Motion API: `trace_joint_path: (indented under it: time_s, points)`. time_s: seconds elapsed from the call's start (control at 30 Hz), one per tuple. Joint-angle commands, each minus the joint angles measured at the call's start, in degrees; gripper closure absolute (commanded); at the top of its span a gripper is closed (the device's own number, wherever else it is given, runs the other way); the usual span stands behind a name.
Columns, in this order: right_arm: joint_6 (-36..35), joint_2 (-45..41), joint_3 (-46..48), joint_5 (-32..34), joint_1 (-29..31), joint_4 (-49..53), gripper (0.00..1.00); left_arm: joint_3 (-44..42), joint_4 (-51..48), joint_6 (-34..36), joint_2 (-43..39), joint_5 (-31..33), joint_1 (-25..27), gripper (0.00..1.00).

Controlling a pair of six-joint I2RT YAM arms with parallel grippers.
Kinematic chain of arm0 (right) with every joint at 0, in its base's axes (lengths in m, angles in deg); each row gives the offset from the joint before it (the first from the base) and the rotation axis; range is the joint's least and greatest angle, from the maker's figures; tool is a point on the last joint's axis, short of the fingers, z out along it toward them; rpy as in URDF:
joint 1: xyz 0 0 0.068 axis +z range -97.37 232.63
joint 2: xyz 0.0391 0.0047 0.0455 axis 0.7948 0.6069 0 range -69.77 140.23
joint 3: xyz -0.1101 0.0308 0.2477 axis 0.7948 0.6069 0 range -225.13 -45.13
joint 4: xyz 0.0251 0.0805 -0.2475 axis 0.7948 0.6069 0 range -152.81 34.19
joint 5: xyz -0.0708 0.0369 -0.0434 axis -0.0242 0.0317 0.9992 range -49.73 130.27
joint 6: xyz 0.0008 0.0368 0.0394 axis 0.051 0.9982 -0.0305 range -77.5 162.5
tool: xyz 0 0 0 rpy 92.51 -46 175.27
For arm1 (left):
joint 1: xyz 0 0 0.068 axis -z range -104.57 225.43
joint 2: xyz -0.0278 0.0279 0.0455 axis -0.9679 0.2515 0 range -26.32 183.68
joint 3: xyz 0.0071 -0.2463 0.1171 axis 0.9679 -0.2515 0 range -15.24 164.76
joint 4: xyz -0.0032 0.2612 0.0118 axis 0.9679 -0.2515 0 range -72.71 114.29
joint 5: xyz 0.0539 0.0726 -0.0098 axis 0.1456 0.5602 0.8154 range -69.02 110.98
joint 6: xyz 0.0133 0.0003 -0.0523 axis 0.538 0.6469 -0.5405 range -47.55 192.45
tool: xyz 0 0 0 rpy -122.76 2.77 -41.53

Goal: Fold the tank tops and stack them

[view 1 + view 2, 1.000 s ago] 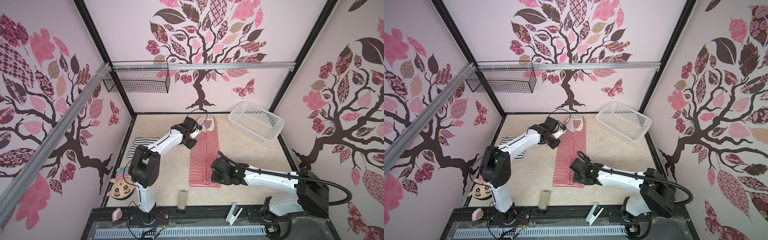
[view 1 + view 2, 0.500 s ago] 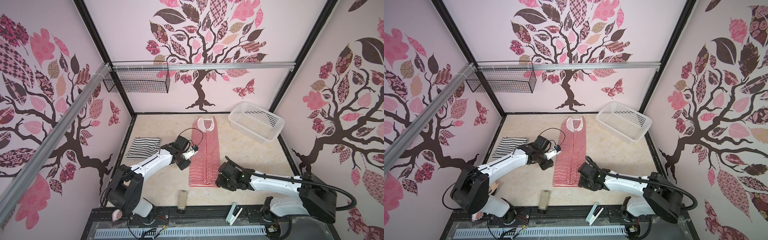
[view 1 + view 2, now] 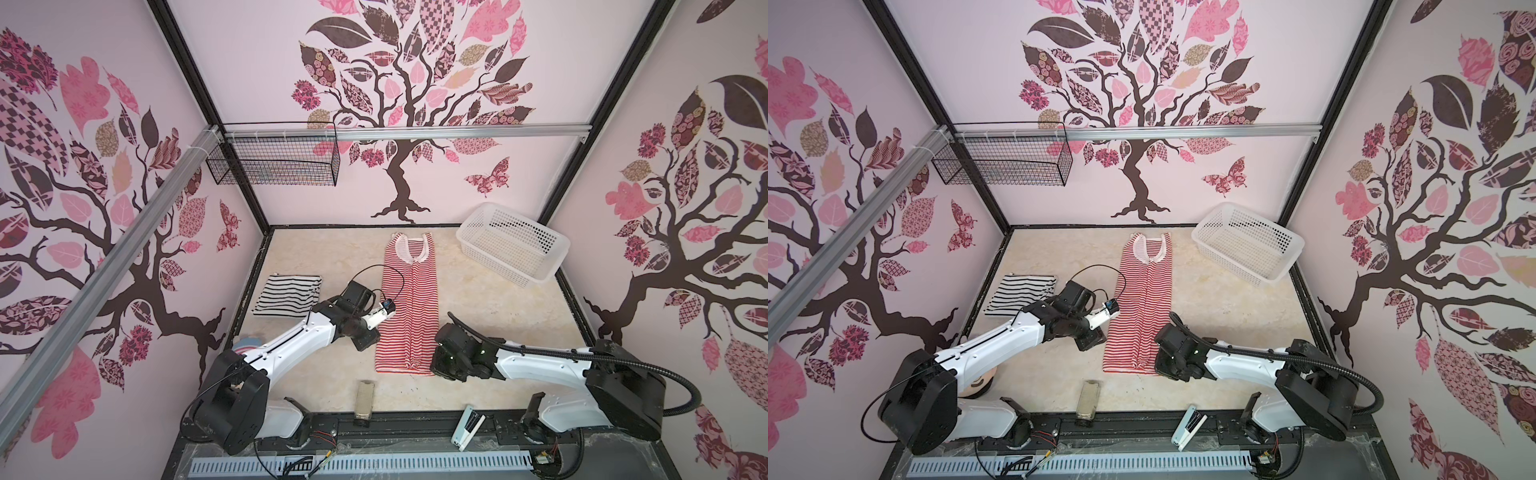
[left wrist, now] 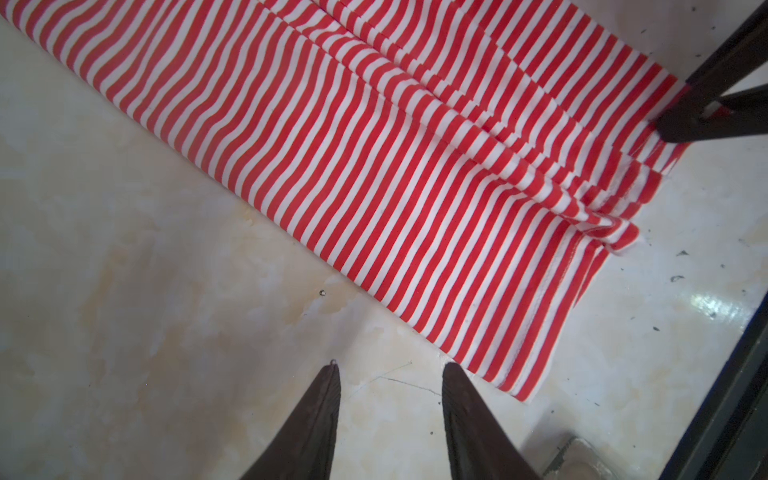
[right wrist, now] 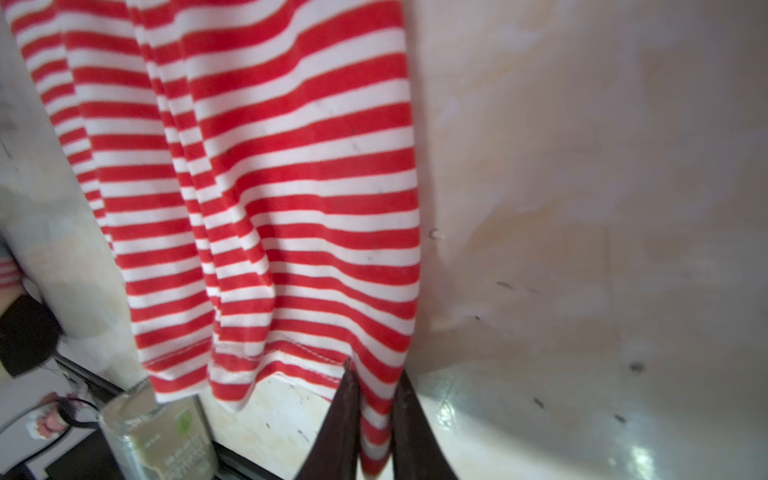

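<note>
- In both top views the red tank top (image 3: 409, 307) lies in the middle of the table (image 3: 490, 332) as 1 long narrow strip. Its sides are folded in, the neck is at the far end and the hem at the near end.
- The black-and-white tank top (image 3: 289, 295) lies folded flat at the left, well apart from the red one. A white basket (image 3: 490, 262) sits in the far right corner.
- The left gripper (image 3: 368, 343) hangs at the strip's left edge, near the hem. The right gripper (image 3: 432, 370) sits low at the hem's right corner.
- In the left wrist view the left gripper (image 4: 392, 368) is released. Its 2 fingers (image 4: 328, 399) stand apart over bare table with nothing between them, just beside the hem's left corner. Across the hem, the right gripper (image 4: 669, 124) pinches the other corner.
- In the right wrist view the right gripper (image 5: 376, 374) is clenched on the red tank top's hem corner, with striped cloth caught between its 2 fingers. A glass jar (image 5: 158, 436) stands at the near table edge, close to the hem.
</note>
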Motion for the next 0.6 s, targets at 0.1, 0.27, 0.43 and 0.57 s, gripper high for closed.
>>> trace_joint_path:
  time_s: [0.1, 0.27, 0.43, 0.57]
  points:
    - [-1.71, -4.12, -2.51, 1.90, -0.77, 4.43, 0.97, -4.17, 1.06, 3.12, -2.93, 4.23, 7.20, 0.54]
    - [-3.18, -8.13, -3.00, 2.54, -3.14, 6.75, 0.99, -5.17, 2.19, 2.79, -2.28, 7.57, 12.65, 0.54]
    - [-4.05, -10.22, -4.02, 4.95, -3.70, 8.74, 0.98, -5.78, 3.77, 2.15, -0.91, 9.55, 17.58, 0.54]
    - [-4.10, -10.15, -3.64, 4.69, -3.88, 8.60, 0.98, -6.51, 5.26, 2.09, 0.51, 9.73, 20.66, 0.54]
